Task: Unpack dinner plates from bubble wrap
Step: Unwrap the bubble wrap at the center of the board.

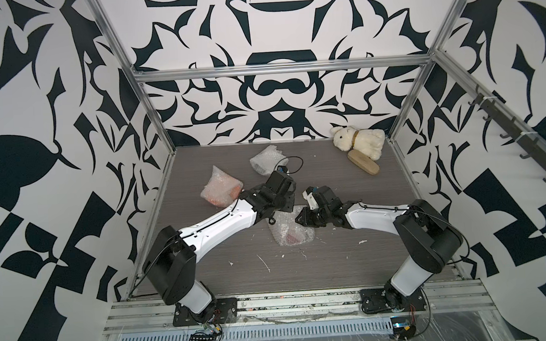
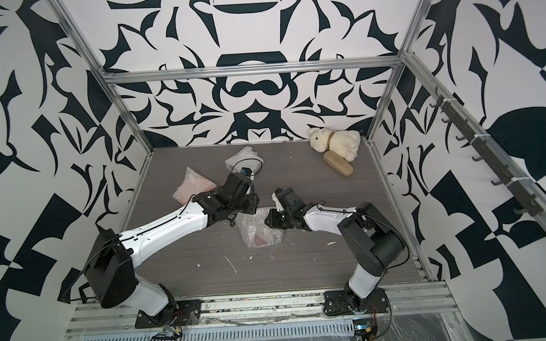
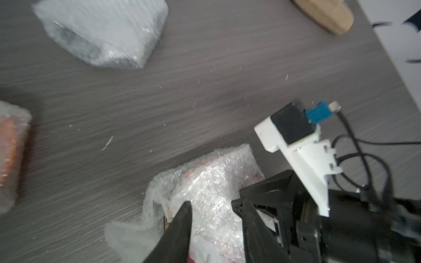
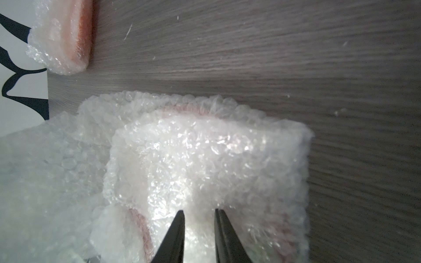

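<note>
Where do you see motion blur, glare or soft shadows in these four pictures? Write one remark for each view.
Left wrist view: motion blur smears the greyish bundle and the orange bundle; right wrist view: glare whitens the bubble wrap ahead of the fingers; both top views: sharp, evenly lit, only soft shadows on the table.

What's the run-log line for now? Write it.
target: red-plate bundle | left claw: open above it | right claw: on it, grip unclear
</note>
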